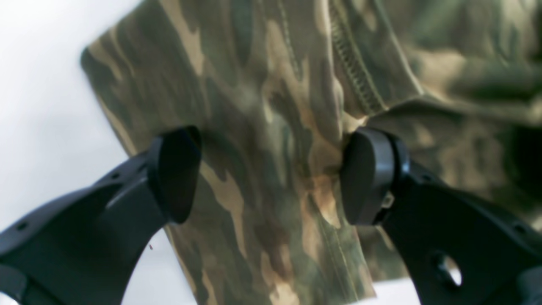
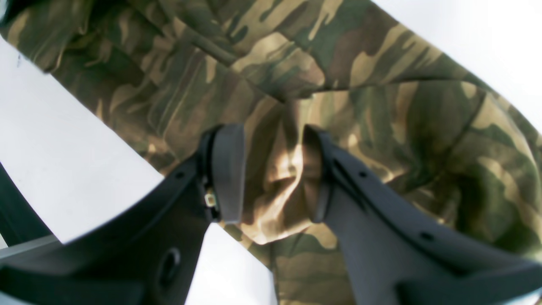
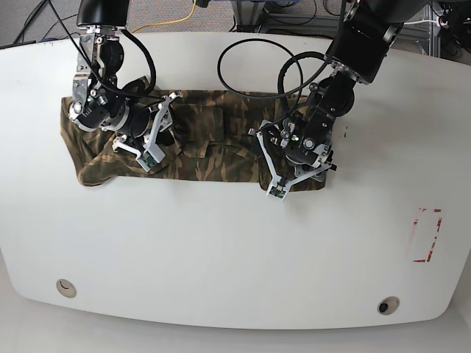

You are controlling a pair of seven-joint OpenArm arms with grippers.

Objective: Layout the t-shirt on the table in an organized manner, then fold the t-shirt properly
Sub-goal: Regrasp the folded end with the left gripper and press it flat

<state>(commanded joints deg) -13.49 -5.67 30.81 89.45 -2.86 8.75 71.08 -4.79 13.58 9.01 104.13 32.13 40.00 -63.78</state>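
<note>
Across the counter (image 3: 235, 250) the t-shirt (image 3: 213, 151) runs sideways, each end under a claw: left claw (image 1: 271, 178) spread apart, right claw (image 2: 273, 173) half-closed around a fold.

We see the t-shirt (image 3: 213, 143) printed in camouflage: olive green, brown, tan and dark patches, with olive stitching along its seams. The worktop (image 3: 221, 250) is glossy white and carries a small rectangle (image 3: 425, 235) outlined in red near one edge. The left gripper (image 1: 271, 176) has black fingers (image 1: 175, 173); the right gripper (image 2: 273, 173) has dark grey ones. Black cables (image 3: 254, 66) loop above the cloth, and a yellow cable (image 3: 193, 11) runs beyond the worktop.
</note>
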